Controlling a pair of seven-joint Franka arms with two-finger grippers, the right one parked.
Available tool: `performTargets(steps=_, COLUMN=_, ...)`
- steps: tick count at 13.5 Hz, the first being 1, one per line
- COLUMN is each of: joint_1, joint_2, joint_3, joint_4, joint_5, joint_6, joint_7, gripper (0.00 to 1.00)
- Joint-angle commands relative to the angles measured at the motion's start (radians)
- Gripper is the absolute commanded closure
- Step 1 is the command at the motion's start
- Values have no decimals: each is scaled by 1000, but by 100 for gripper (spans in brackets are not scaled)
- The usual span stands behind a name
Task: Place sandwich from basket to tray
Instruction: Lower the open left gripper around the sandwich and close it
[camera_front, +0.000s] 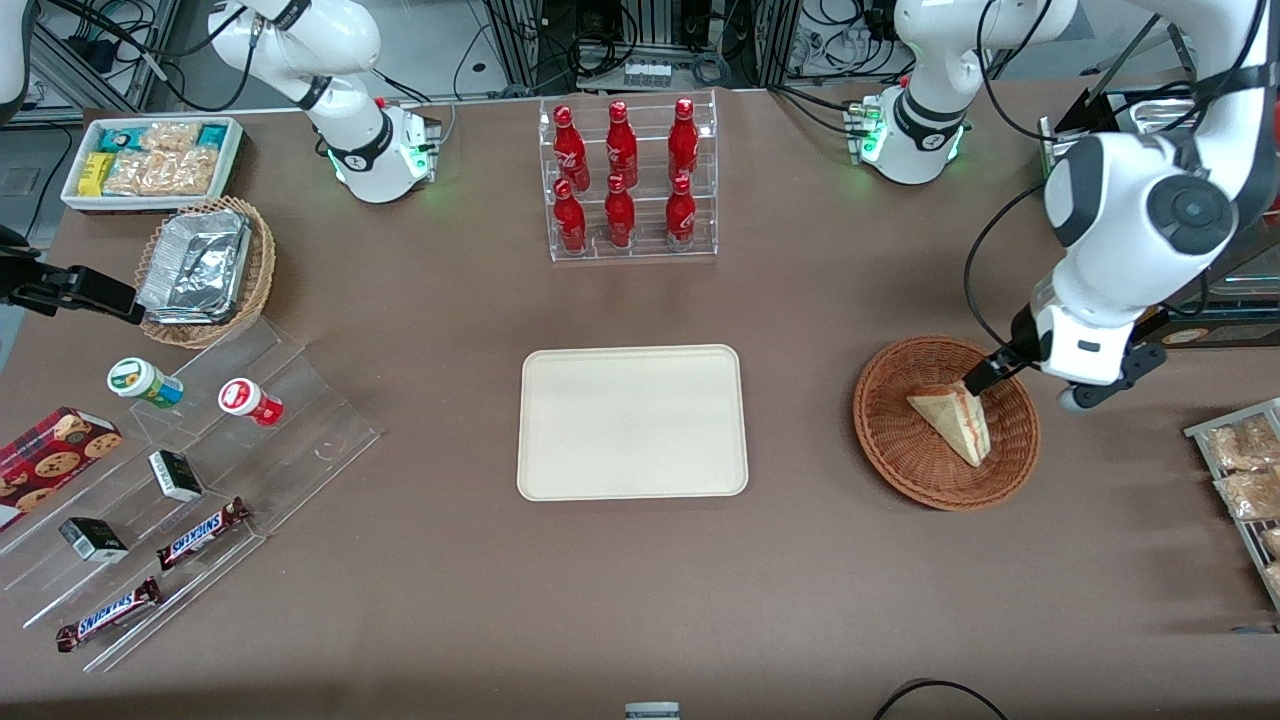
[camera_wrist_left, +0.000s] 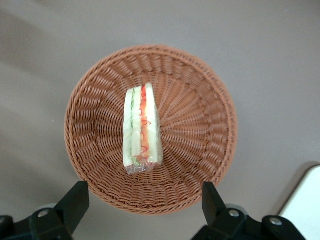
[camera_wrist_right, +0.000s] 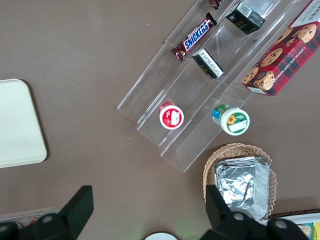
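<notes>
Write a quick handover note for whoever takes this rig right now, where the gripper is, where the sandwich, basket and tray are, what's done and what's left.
Gripper: jaws open, holding nothing, poised above the basket, its fingers spanning less than the basket's width.
Sandwich: lying in the basket, cut edge with red, orange and green filling facing up.
Tray: bare, mid-table, beside the basket toward the parked arm's end.
Done: approach over the basket only.
Left: lower, close on the sandwich, lift, carry to the tray, release.

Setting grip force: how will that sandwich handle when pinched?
The sandwich looks soft, so a hard pinch would likely squash it. Its clear wrap may be slippery. It stands on a narrow edge in the basket, so the open gripper above could tip it.
</notes>
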Motion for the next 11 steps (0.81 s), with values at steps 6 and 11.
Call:
performTargets(steps=6, joint_1=-8, joint_2=104, joint_3=5, joint_4=-79, joint_5=8, joint_6=163, joint_7=-118, gripper=0)
performTargets(steps=11, joint_1=-2, joint_2=172, joint_3=11, joint_4=-79, joint_5=10, joint_6=220, joint_7=-117, gripper=0)
